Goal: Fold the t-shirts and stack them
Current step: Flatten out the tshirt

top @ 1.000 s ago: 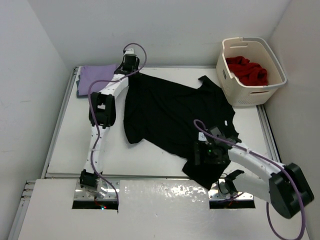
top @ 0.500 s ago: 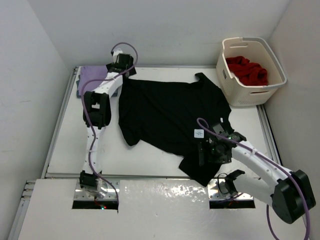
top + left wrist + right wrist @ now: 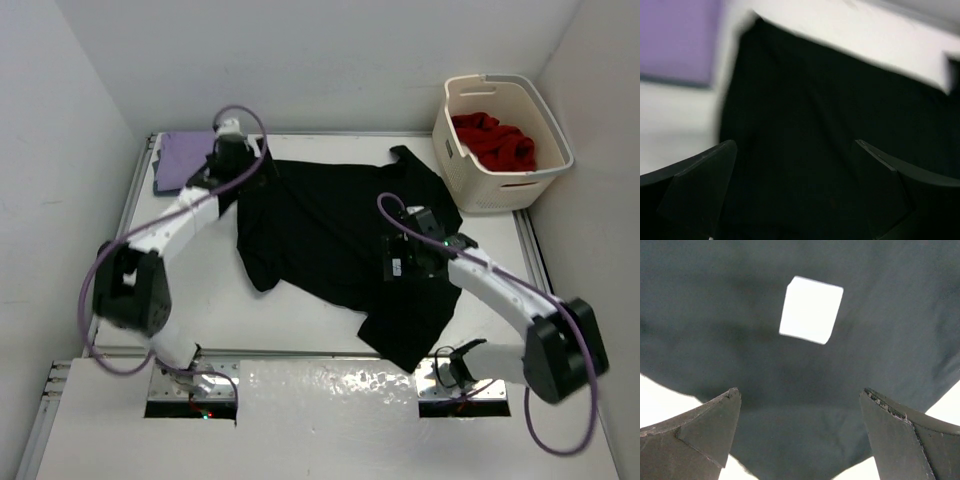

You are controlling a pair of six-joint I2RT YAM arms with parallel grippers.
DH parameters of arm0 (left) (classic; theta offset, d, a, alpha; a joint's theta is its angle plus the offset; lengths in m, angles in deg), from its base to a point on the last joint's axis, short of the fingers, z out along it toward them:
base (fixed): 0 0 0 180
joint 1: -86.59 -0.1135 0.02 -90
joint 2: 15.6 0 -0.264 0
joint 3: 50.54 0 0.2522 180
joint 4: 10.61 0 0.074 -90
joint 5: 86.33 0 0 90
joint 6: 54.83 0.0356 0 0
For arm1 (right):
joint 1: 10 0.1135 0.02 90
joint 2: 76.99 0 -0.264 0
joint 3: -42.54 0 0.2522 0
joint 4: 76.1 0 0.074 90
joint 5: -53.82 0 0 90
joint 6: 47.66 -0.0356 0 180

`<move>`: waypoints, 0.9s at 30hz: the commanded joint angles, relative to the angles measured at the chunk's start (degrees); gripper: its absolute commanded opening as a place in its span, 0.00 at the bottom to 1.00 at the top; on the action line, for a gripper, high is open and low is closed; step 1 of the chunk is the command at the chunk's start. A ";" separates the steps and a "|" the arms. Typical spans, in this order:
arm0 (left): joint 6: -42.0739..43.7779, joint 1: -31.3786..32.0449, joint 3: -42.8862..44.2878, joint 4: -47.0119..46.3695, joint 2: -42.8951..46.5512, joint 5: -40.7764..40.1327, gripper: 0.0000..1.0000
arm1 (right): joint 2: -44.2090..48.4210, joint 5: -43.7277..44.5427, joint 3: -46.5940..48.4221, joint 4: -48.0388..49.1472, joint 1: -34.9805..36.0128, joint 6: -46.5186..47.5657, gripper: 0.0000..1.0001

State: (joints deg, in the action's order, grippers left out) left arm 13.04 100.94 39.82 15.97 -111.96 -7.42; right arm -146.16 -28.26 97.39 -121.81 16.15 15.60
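Black t-shirt [image 3: 330, 230] spread across the middle of the worktop [image 3: 200, 290]; lavender t-shirt [image 3: 185, 158] at the far left corner; red t-shirt [image 3: 495, 140] in the far-right basket [image 3: 500, 190]. Left hand [image 3: 795, 145] and right hand [image 3: 800, 390] both wide, over the black cloth, gripping nothing.

Table [image 3: 200, 310] — black t-shirt [image 3: 330, 230] (purple t-shirt [image 3: 185, 155] beside)

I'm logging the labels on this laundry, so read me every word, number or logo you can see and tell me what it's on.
No text can be read in any view.
The white tag on the black t-shirt: shows plain white in the right wrist view, with no legible print.
The cream laundry basket: no lettering visible on its wall.
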 commanded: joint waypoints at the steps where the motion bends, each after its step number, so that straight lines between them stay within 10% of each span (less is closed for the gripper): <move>1: -4.24 7.60 -15.45 -5.08 7.57 4.76 1.00 | -7.72 6.05 7.06 8.12 -3.64 -2.18 0.99; 9: -15.72 17.81 -32.20 13.78 23.57 -6.83 1.00 | -20.99 4.30 13.06 10.15 -7.95 1.08 0.99; 21: -23.58 19.49 -44.43 9.17 28.17 -4.91 0.96 | -27.16 0.96 13.15 13.05 -11.39 2.22 0.99; 27: -22.69 19.40 -44.17 5.46 22.01 -5.16 0.43 | -27.87 0.43 12.01 14.01 -13.14 2.22 0.99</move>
State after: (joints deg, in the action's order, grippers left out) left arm -9.56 120.00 -4.63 25.90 -88.16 -11.83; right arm -174.53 -27.36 108.99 -110.31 4.19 17.28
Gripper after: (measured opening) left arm 0.487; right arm 0.993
